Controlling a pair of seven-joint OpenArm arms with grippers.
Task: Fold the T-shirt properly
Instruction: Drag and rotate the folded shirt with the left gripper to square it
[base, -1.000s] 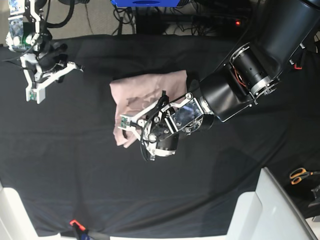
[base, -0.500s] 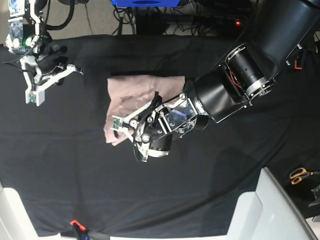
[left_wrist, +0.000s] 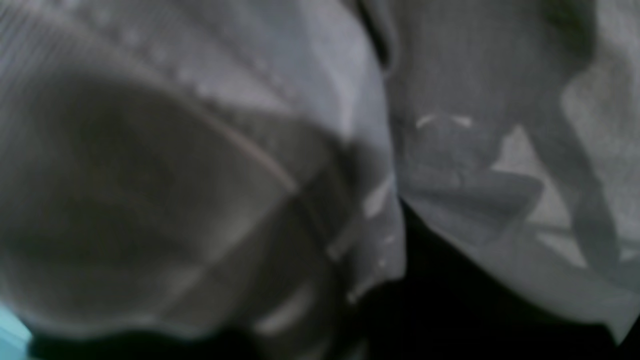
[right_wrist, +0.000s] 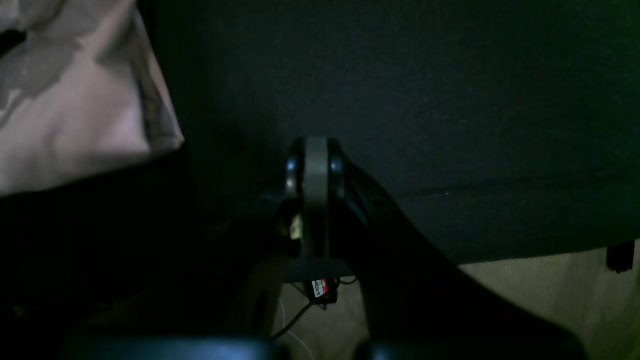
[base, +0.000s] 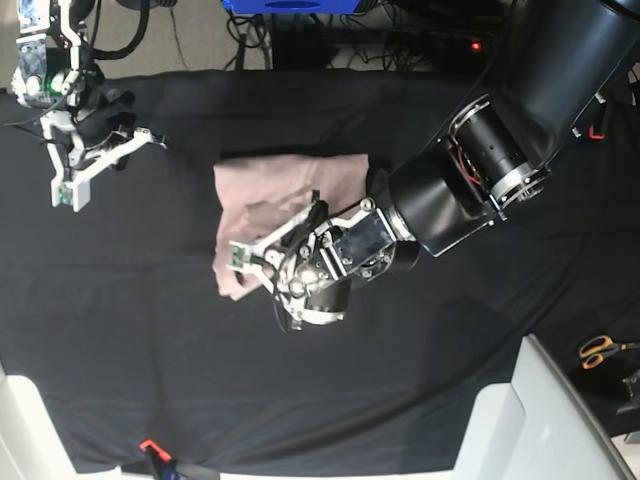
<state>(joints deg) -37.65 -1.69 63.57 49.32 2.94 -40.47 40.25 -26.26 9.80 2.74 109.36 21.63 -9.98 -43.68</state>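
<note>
The pale-pink T-shirt (base: 270, 190) lies as a folded bundle on the black cloth (base: 150, 330), left of centre. My left gripper (base: 258, 275) hovers low over the bundle's lower-left part, fingers straddling its edge; whether they pinch the fabric cannot be told. The left wrist view is filled with blurred shirt fabric (left_wrist: 480, 165) very close up. My right gripper (base: 105, 160) is shut and empty at the far left, apart from the shirt. In the right wrist view the shirt (right_wrist: 75, 115) shows at upper left and one finger (right_wrist: 315, 200) in the dark middle.
Orange-handled scissors (base: 598, 350) lie at the right edge. A white bin (base: 540, 420) stands at the lower right. An orange clip (base: 150, 446) holds the cloth's front edge. A blue box (base: 290, 5) and cables sit behind the table.
My left gripper has moved left and slightly down over the shirt. The bundle's lower-left corner has shifted left with it. The right arm has barely moved.
</note>
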